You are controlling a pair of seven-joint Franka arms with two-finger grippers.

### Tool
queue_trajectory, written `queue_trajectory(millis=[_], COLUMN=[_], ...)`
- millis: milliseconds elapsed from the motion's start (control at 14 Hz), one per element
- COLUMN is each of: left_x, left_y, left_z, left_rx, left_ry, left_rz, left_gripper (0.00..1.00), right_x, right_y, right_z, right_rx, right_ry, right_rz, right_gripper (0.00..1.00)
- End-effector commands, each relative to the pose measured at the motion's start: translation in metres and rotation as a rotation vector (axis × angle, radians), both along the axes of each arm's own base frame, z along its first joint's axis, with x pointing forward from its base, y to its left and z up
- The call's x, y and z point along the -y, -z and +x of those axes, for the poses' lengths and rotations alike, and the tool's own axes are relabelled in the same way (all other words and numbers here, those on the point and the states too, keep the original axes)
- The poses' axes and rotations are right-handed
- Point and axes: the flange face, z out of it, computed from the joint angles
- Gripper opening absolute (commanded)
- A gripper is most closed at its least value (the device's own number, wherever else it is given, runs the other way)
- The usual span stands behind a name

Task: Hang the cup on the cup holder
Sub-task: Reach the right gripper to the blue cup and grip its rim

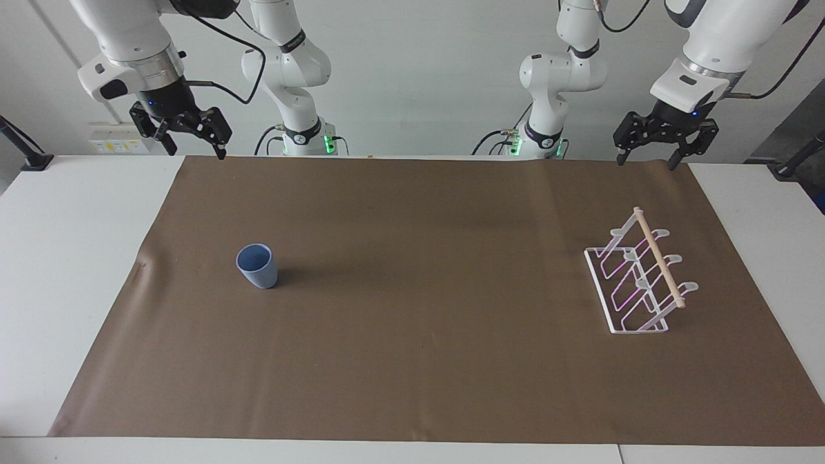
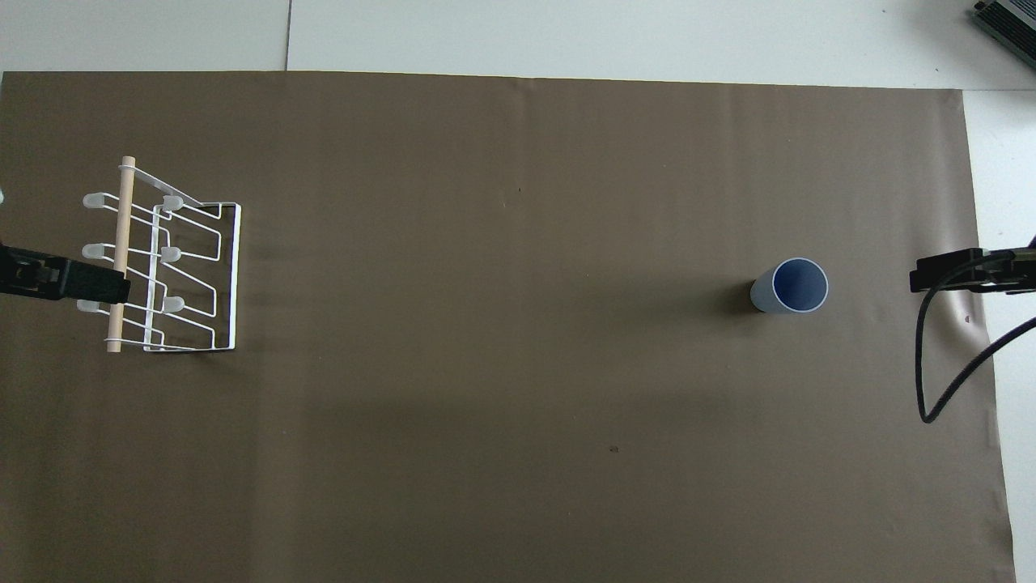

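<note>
Brown mat (image 1: 412, 361) lies bare between cup (image 1: 257, 266) and cup holder (image 1: 638, 277).

Cut off by the overhead frame's side edges: left gripper (image 2: 65, 279) and right gripper (image 2: 967, 271), only dark tips showing. Partly covered there by the left tip: the cup holder (image 2: 174, 259) and its wooden rod (image 2: 124, 219). Cropped at the facing view's top: both arms' upper links. Unreadable at that range: yellow labels on the wall socket strip (image 1: 119, 145).
</note>
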Motion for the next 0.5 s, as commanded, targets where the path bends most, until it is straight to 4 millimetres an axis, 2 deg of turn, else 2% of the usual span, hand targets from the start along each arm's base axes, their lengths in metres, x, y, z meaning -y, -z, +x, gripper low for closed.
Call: queue_trajectory(millis=[0, 143, 286, 429], left_x=[-0.002, -0.002, -0.002, -0.002], left_y=[-0.001, -0.001, -0.001, -0.001], left_z=[-0.006, -0.006, -0.006, -0.006], left_rx=[-0.006, -0.006, -0.006, -0.004], left_ry=[-0.002, -0.002, -0.002, -0.004], left_rz=[0.009, 0.009, 0.009, 0.009], left_gripper=[1.0, 1.0, 1.0, 1.0], right_x=[0.003, 0.008, 0.024, 0.03], right_y=[0.039, 0.067, 0.093, 0.127], right_z=[0.011, 0.016, 0.023, 0.034], right_rx=[0.021, 0.026, 0.027, -0.003], right_ry=[-0.071, -0.104, -0.119, -0.139], right_rz=[0.019, 0.017, 0.048, 0.061], right_gripper=[1.0, 1.0, 1.0, 1.0])
